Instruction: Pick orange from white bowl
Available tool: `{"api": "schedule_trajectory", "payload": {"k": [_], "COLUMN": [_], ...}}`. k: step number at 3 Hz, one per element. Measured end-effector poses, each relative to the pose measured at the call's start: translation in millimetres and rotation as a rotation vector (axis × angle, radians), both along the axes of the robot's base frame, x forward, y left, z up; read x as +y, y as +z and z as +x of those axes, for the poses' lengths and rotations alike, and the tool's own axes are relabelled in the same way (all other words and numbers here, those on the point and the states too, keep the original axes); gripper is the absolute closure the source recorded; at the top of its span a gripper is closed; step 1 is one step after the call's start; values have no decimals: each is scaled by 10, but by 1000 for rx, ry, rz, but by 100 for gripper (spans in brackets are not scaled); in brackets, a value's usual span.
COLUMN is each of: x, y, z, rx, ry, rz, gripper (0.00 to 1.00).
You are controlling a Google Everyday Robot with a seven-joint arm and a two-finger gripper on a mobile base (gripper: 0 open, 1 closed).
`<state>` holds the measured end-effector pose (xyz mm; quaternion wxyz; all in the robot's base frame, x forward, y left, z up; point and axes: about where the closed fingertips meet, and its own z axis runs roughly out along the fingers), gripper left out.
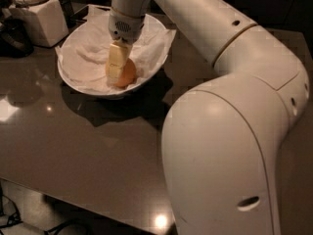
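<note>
The orange (128, 75) lies in the white bowl (78, 84), on the crumpled white paper (88, 53), a little right of the bowl's middle. My gripper (116, 67) reaches straight down into the bowl from the wrist (124, 26) above. It sits right at the orange and covers the fruit's left side. Only the right part of the orange shows. The orange still rests low in the bowl.
The bowl stands on a dark glossy table (73, 146). A white boxy container with stacked dishes (36, 13) stands at the back left, beside a dark object (12, 35). My large white arm (234, 146) fills the right side. The table's front edge runs along the lower left.
</note>
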<state>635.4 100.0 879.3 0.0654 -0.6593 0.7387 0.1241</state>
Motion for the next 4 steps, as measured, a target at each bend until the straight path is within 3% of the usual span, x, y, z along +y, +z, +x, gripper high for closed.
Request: {"api": "schedule_trajectory", "payload": {"k": [2,3,4], "x": [53,111,168], "y": [-208,-237,-263], "z": [55,34,100], "rx": [29,-8,-28], "ry": [17,60,52], "rz": [-8,-54,-36], "gripper": [25,43,67]}}
